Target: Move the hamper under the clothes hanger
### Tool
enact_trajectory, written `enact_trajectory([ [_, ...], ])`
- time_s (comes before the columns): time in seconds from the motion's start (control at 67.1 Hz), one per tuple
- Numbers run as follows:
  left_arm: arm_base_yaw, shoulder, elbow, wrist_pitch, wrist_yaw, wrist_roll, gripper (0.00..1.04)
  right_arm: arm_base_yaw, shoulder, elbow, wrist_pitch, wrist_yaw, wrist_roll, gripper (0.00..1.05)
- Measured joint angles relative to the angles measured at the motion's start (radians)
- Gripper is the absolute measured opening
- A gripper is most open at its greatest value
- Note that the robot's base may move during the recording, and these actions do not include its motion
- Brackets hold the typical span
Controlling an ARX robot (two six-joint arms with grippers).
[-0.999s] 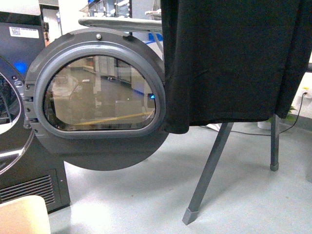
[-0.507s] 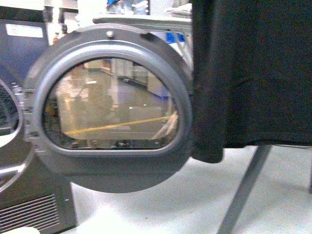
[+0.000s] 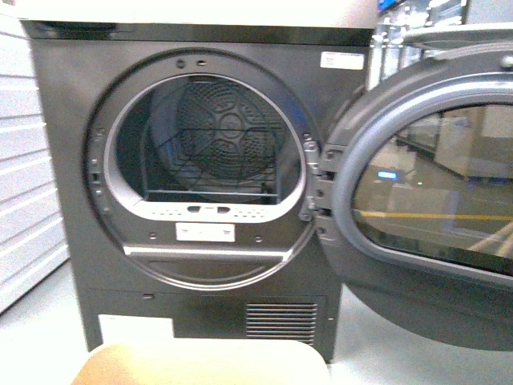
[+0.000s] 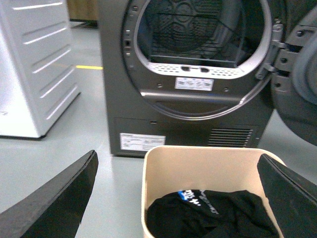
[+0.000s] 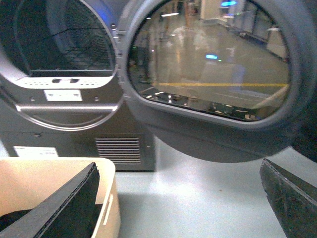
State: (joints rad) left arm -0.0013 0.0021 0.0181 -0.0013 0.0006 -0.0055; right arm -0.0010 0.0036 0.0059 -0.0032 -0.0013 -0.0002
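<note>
Smooth matt beige plastic hamper (image 4: pixel 198 166), black cloth (image 4: pixel 213 215) inside, glossy glass dryer door (image 3: pixel 433 192)

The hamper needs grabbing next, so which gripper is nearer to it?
Left. The left gripper has the hamper between its open fingers, close ahead; the right gripper has only the hamper's corner off beside one finger.

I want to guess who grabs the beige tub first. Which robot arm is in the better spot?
Probably the left. The left gripper is open and the hamper sits right in its gap. The right gripper, also open, has only the hamper's corner off to one side and mostly faces the dryer door.
</note>
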Motion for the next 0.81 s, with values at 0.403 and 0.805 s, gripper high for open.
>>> enact_trajectory([
  [0.403, 0.001, -0.002, 0.0, 0.0, 0.0, 0.0, 0.98, 0.001, 0.0, 0.0, 0.0, 0.0, 0.0, 0.97],
  [0.805, 0.153, 1.268, 0.617, 0.024, 0.03, -0.13, 0.98, 0.133, 1.102, 0.475, 0.074, -0.198, 0.043, 0.97],
])
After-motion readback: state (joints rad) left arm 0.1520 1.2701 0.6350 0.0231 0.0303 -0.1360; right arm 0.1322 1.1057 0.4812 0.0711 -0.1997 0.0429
